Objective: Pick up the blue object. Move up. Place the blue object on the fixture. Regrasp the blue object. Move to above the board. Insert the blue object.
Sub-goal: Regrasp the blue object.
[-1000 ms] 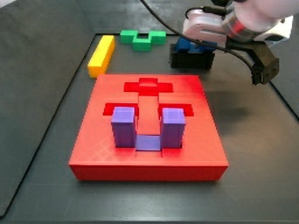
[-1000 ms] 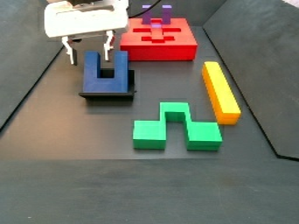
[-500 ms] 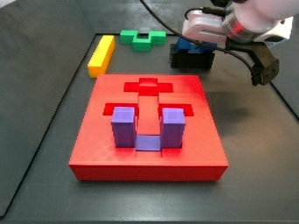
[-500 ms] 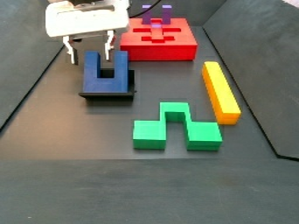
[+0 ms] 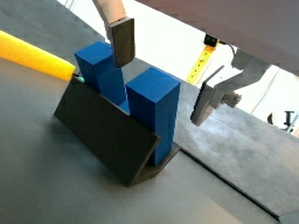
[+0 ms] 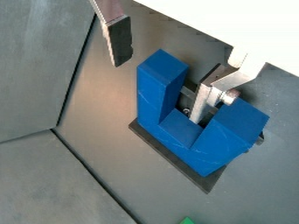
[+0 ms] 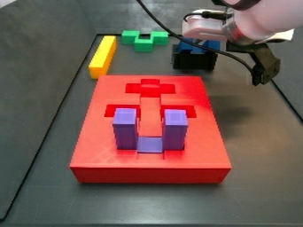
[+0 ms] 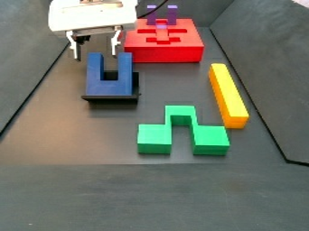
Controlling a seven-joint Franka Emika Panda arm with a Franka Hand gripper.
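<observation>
Your blue object point(image 8: 110, 74) sits on the fixture point(image 8: 111, 93), legs pointing up in a wrist view point(image 5: 140, 96), leaning against the fixture's raised back wall point(image 5: 105, 140). In a side view the fixture stands beside the far end of the board point(image 8: 167, 42); from the opposite side you see the blue point(image 7: 193, 51) object in full.

The gripper point(image 8: 93, 36) is just above the blue object, spread wide and holding nothing. In both wrist views the fingers are apart: one plate point(image 6: 118, 39) hangs clear of the block's outer side, its mate point(image 6: 214, 93) is over the slot between the legs. You can see a gap between pad and plastic on the outer finger point(image 5: 121, 43); whether the inner one point(image 5: 212, 94) touches the block you cannot tell.

Further out: the board point(image 7: 142, 133) lies mid-table, with a purple U-shaped piece point(image 7: 145, 129) standing in its near recess, legs up, and a cross-shaped recess point(image 7: 151, 88) bare at the far end. A green notched block point(image 8: 180, 130) lies flat on the table, just beside a yellow bar point(image 8: 227, 93); both are well apart from the fixture.
</observation>
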